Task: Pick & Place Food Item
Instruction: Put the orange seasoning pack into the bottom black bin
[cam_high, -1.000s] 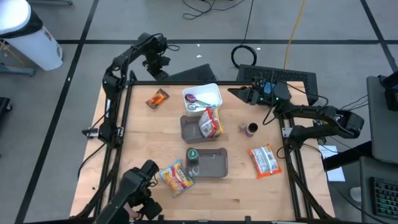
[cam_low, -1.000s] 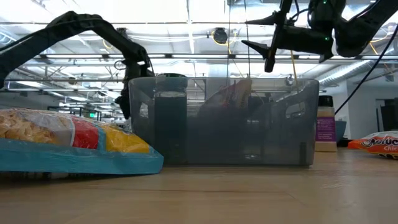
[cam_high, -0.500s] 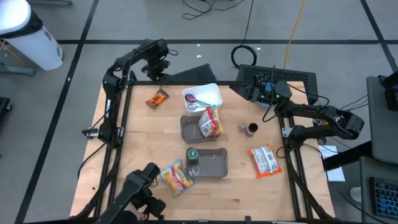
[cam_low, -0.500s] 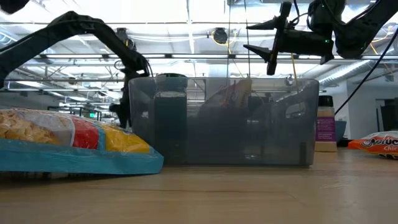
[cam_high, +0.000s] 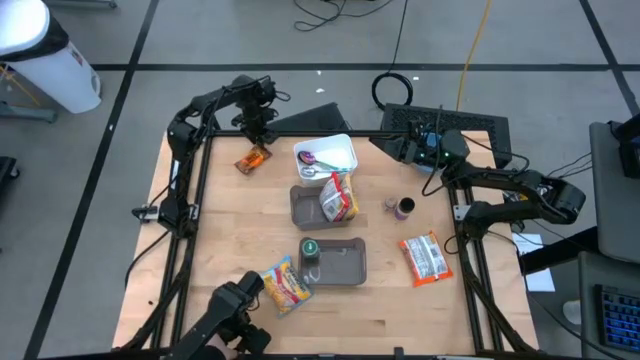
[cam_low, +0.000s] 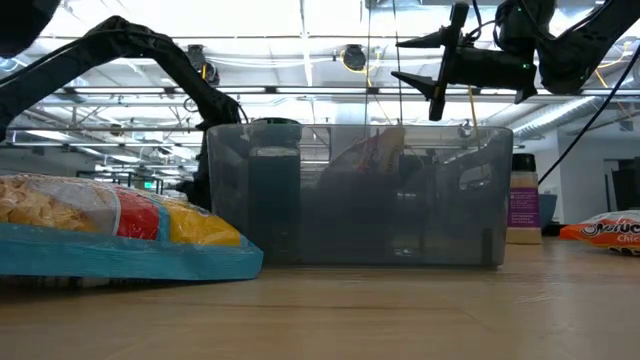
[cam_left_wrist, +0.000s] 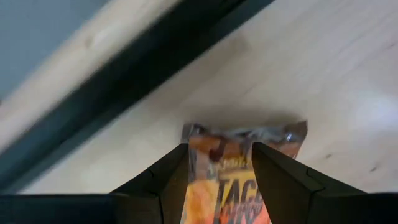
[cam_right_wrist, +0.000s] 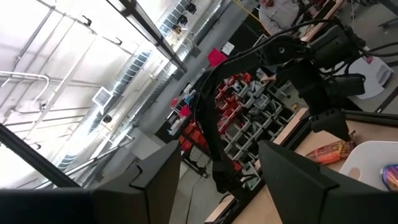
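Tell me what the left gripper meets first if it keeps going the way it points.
Most likely the orange snack packet: it lies between the open fingers of the left gripper, on the table.

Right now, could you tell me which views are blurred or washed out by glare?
Left wrist view: the table edge is smeared, the orange packet between the open jaws soft. Low view: bright ceiling lights behind the grey bin. Right wrist view: skylights blown out. High view: even, sharp.

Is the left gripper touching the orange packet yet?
Cannot tell. In the left wrist view the open fingers straddle the orange packet, but no contact or gap shows plainly.
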